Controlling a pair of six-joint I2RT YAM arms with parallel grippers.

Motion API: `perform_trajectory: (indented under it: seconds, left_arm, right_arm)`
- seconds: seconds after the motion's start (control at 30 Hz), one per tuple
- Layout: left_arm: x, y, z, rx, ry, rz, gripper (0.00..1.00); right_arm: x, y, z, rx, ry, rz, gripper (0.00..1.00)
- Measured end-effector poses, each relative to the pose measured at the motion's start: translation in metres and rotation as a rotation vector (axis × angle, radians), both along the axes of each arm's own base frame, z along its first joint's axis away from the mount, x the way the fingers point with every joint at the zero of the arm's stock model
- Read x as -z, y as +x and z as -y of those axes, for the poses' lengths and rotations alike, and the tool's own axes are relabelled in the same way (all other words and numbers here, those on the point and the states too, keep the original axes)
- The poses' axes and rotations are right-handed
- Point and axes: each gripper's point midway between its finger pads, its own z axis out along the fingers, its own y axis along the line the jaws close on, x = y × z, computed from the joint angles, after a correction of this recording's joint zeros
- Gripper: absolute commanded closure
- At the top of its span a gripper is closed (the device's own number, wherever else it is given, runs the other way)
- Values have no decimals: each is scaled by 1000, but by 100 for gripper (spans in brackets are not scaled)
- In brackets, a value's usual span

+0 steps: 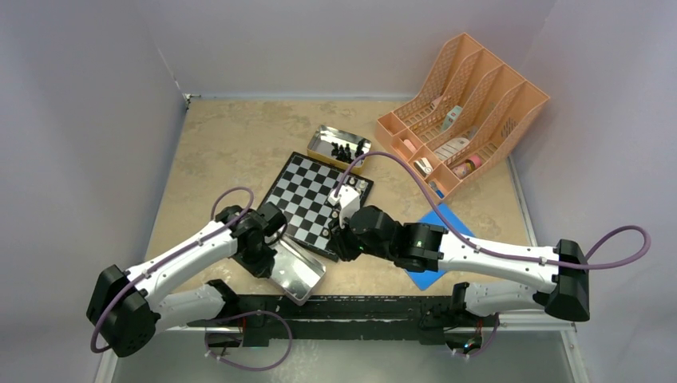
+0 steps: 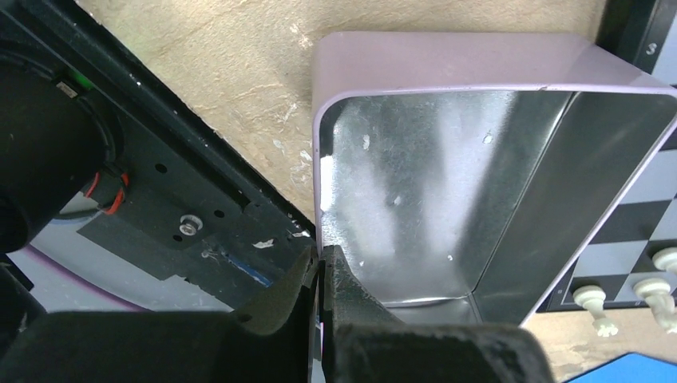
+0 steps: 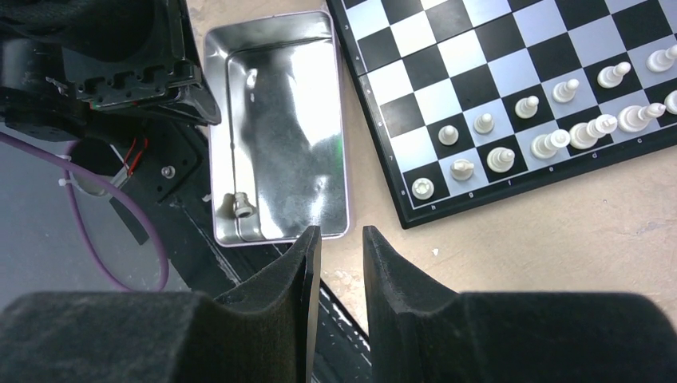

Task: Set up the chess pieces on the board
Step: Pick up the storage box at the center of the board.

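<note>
L gripper [image 2: 322,270]: jaws together, clamped on thin side wall of near tin [image 3: 287,128] at its rim; nothing else held.
R gripper [image 3: 342,239]: fingers a little apart, empty; hangs over table [image 3: 519,239] just off tin's short end, by board corner.
Board [image 3: 471,48]: just right of tin in R wrist view, narrow strip of table between; edges roughly parallel.
Tin long axis: runs alongside board edge, straight away from R fingertips.
White pcs [image 3: 501,159]: in two rows along board's near edge; look mostly placed.
Last white pc [image 3: 242,209]: alone in near tin, at short end nearest R gripper, in corner away from board, close to wall; pose unclear.
Key relation: pc lies ahead and left of R fingertips, near; R arm free & nearer, L busy steadying tin.
Black pcs [image 1: 342,150]: in far tin [image 1: 321,134], beyond board; none seen on board.
Next move (judgement): R to shift left over tin corner, then descend; nearby wall prob. leaves little finger room.
</note>
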Motion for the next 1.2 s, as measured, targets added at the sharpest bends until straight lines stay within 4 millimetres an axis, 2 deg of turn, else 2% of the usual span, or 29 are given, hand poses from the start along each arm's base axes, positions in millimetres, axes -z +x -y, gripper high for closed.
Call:
perform_trajectory:
  seconds: [0.37,0.53,0.73,0.93,1.1,1.2]
  left_arm:
    - [-12,-1,-2,205,-51,71,100]
    - [-16,-1,-3,274,-65,98,100]
    - [-12,-3,-5,308,-40,66,100]
    - [-6,-2,-5,321,-13,23,100]
    - [-10,0,-3,294,-32,54,100]
    - [-15,0,-2,275,-53,85,100]
  right_arm:
    - [-1,1,-4,2,27,3,71]
    - [4,1,-5,2,36,1,71]
    - [9,-8,-12,-55,65,-17,70]
    - [12,-13,-35,-132,78,-34,71]
    - [29,-22,-57,-225,74,-67,65]
    - [29,-30,-64,-304,108,-47,65]
